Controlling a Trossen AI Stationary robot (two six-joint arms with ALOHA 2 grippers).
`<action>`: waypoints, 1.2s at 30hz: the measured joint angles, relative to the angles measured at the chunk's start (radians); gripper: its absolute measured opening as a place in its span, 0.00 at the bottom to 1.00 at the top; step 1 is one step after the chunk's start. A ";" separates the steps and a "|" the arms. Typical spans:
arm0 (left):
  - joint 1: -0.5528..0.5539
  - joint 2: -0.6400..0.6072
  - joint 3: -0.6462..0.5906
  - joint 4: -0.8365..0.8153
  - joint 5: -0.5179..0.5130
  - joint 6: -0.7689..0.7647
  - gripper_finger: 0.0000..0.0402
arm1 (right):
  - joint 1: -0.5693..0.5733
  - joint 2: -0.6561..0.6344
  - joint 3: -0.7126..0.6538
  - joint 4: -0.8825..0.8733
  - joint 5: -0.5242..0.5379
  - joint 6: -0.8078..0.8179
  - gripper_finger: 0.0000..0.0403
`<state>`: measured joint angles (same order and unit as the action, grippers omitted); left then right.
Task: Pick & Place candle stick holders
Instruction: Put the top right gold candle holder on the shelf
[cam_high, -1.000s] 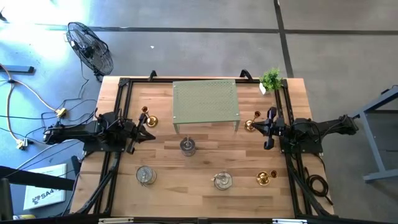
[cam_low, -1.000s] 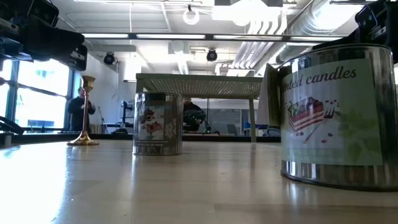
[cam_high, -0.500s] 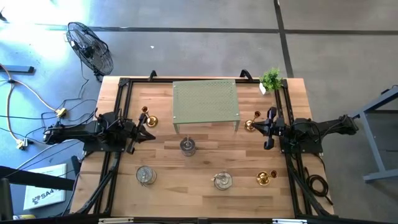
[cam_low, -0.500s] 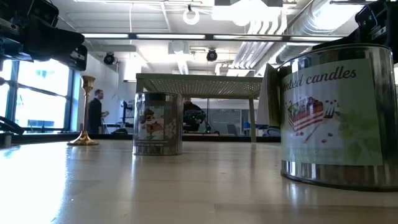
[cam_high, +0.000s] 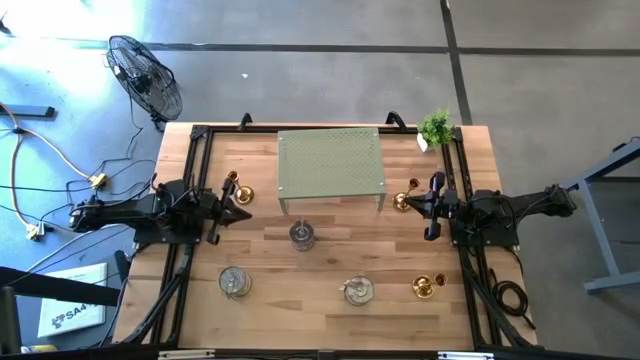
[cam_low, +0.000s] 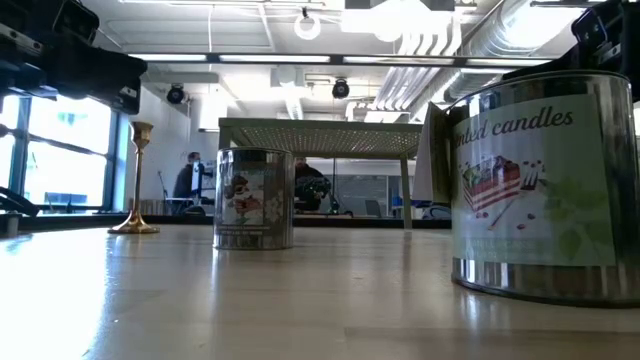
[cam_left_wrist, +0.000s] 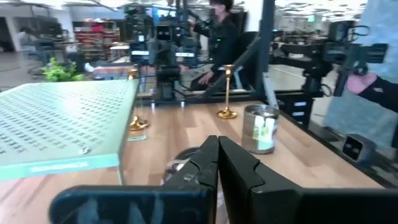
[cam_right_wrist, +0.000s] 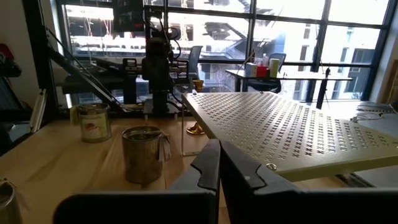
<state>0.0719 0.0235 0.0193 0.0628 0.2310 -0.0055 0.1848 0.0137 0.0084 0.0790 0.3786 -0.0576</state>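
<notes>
Three gold holders stand on their round bases: one (cam_high: 238, 190) by my left gripper, one (cam_high: 405, 198) by my right gripper, one (cam_high: 425, 287) near the front right. Three silvery cylindrical holders stand upright at mid-table (cam_high: 301, 235), front left (cam_high: 234, 281) and front middle (cam_high: 357, 290). My left gripper (cam_high: 240, 211) is shut and empty, just nearer than the left gold holder; its shut fingers show in the left wrist view (cam_left_wrist: 217, 163). My right gripper (cam_high: 413, 203) is shut and empty beside the right gold holder; its shut fingers show in the right wrist view (cam_right_wrist: 219, 163).
A pale green perforated shelf (cam_high: 331, 165) stands on thin legs at the far middle. A small green plant (cam_high: 435, 127) sits at the far right corner. Black frame rails (cam_high: 196, 160) run along both table sides. People stand in the room beyond (cam_left_wrist: 224, 31).
My left gripper has shifted a little toward the table's far edge, toward the left gold holder, still shut. A person in the room behind has walked across the low view. The holders have kept still.
</notes>
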 joint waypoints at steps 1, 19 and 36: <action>0.000 0.000 0.000 -0.001 0.000 0.000 0.02 | 0.000 0.000 0.000 0.000 0.000 -0.008 0.01; 0.000 0.000 0.020 -0.006 -0.048 -0.026 0.02 | 0.000 0.000 0.000 0.041 -0.007 0.128 0.01; 0.000 0.000 0.025 0.033 -0.117 -0.105 0.15 | 0.000 0.000 0.000 0.068 0.062 0.128 0.31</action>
<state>0.0719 0.0235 0.0441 0.0957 0.1139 -0.1101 0.1852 0.0135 0.0084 0.1474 0.4405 0.0708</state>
